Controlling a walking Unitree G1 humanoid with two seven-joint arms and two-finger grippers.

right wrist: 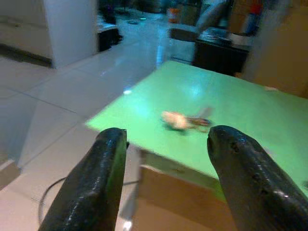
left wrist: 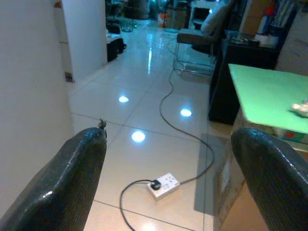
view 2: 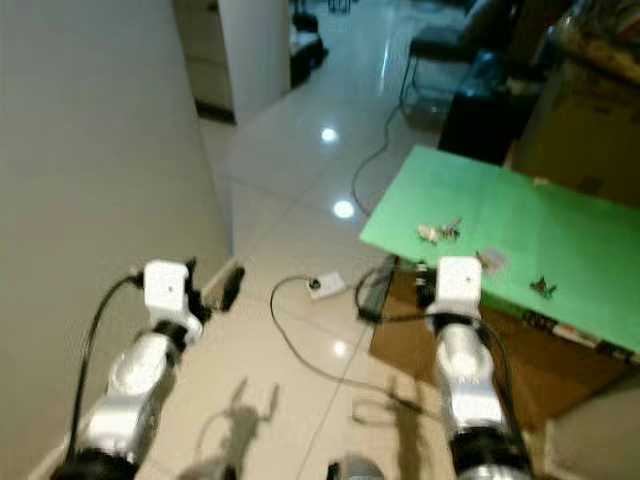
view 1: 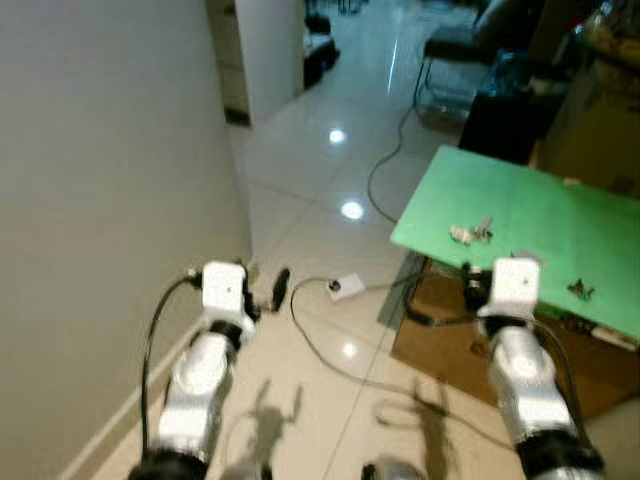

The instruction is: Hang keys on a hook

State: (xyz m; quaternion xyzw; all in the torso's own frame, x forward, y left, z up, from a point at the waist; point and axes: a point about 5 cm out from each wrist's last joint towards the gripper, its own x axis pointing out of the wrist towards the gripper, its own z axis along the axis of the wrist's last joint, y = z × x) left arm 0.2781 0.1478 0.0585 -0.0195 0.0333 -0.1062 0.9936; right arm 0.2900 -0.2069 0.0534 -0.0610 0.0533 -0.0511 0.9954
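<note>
Keys [right wrist: 185, 120] lie near the front edge of the green counter [view 1: 560, 225], right hand [right wrist: 166, 159] wide open just short of them, left hand [left wrist: 168, 163] wide and idle; likely light, loose, jangly, best pinched at the pale fob

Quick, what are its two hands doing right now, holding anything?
Left tool: open, holding nothing, above the floor.
Right tool: open, holding nothing, aimed at the keys on the green table.
</note>
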